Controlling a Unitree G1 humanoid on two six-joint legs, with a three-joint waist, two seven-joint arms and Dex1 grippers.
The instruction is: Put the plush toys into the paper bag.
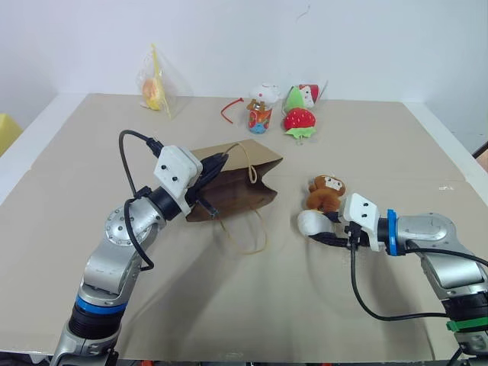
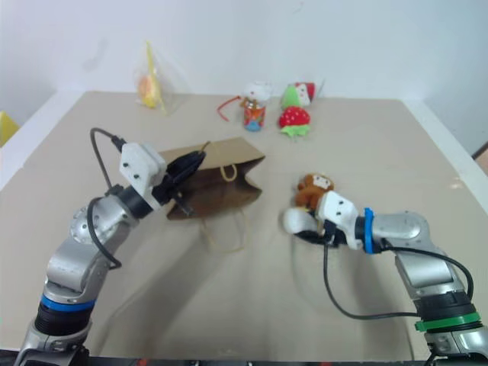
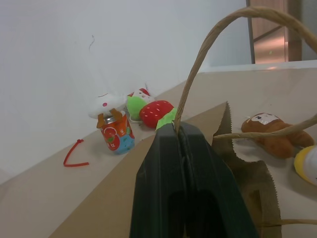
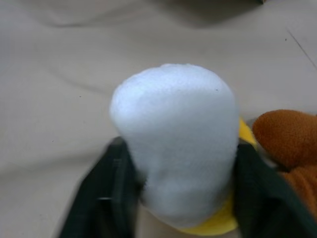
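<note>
Covering the table (image 1: 252,305) is a flat tan sheet, faintly creased; a plain white wall stands behind it.

Far edge: clear plastic bag (image 1: 156,88) with yellow-orange contents, a red cord (image 1: 229,110), a white-topped cup toy (image 1: 261,108), a red strawberry plush (image 1: 299,120) with green leaves, and a green-and-red plush (image 1: 303,96) just behind it.

Paper bag (image 1: 244,171): brown kraft, lying on its side mid-table, mouth with a zigzag-cut edge, thin tan cord handles. Left gripper (image 1: 207,174) has its black fingers pressed together, pinching one of the bag's cord handles; the left wrist view shows that cord arching up from right at the fingertips.

Brown monkey plush (image 1: 325,193): fuzzy, tan face, lying on the table to the right of the bag, well apart from it.

White egg plush (image 1: 313,223): just in front of the monkey, touching it. Right gripper (image 4: 178,193) has its fingers on either side of the egg, pressed to its flanks. The right wrist view gives what the head views hide: the yellow end sits deep between the fingers, the soft white rounded end points outward.
</note>
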